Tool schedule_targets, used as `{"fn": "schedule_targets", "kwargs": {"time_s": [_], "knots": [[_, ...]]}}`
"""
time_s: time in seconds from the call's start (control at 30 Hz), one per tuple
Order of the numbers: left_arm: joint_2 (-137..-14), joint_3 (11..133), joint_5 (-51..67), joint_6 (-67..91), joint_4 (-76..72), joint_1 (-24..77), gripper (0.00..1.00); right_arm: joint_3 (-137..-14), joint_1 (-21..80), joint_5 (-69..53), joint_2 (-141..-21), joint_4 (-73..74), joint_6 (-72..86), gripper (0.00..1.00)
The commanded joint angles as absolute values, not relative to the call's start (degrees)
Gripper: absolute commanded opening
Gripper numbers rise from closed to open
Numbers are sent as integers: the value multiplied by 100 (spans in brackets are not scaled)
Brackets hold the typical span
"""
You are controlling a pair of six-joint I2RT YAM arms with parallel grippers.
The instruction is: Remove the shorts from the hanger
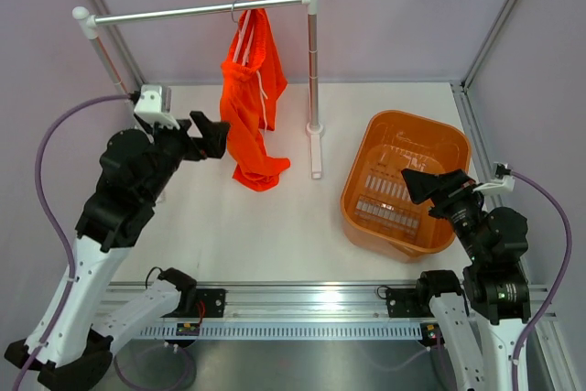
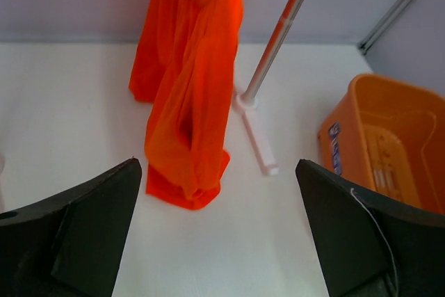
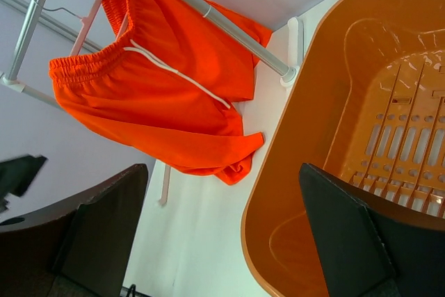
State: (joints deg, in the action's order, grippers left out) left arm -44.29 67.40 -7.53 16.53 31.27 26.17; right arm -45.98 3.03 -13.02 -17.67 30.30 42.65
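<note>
The shorts hang at the upper centre of the top view, on the hanger hooked over the rail, with the hem resting on the table. The right wrist view shows the waistband, the white drawstring and the pink hanger. At right, the orange basket shows only its slotted floor. The left gripper is just left of the shorts with its fingers spread. The right gripper is over the basket, also spread.

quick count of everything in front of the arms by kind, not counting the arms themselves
shorts: 1
hanger: 1
clothes rail: 1
basket: 1
total: 4
</note>
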Motion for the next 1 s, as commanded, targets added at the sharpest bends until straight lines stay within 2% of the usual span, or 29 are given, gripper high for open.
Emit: {"fn": "schedule_targets", "kwargs": {"time_s": [0.0, 0.27, 0.37, 0.43, 0.53, 0.77, 0.97], "knots": [[-5113, 7704, -606, 1582, 2006, 2602, 99, -4483, 264, -1406, -1740, 2761, 4139, 99], [-7563, 9657, -1177, 651, 1257, 2601, 97, -4386, 272, -1828, -2179, 2233, 4131, 99], [-8233, 10621, -1265, 361, 1344, 2593, 93, -4368, 272, -1889, -2311, 2119, 4087, 99], [-8884, 11142, -1292, 237, 1651, 2549, 84, -4333, 272, -1933, -2347, 2022, 4087, 99], [-9535, 12031, -1538, 325, 2082, 2409, 79, -4307, 264, -1951, -2347, 1960, 4052, 99], [-9896, 12348, -1213, 686, 2206, 2127, 73, -4280, 264, -1828, -2364, 1925, 3929, 100], [-10028, 12331, -915, 589, 2346, 2118, 72, -4175, 264, -1846, -2347, 1846, 3990, 99]]}}
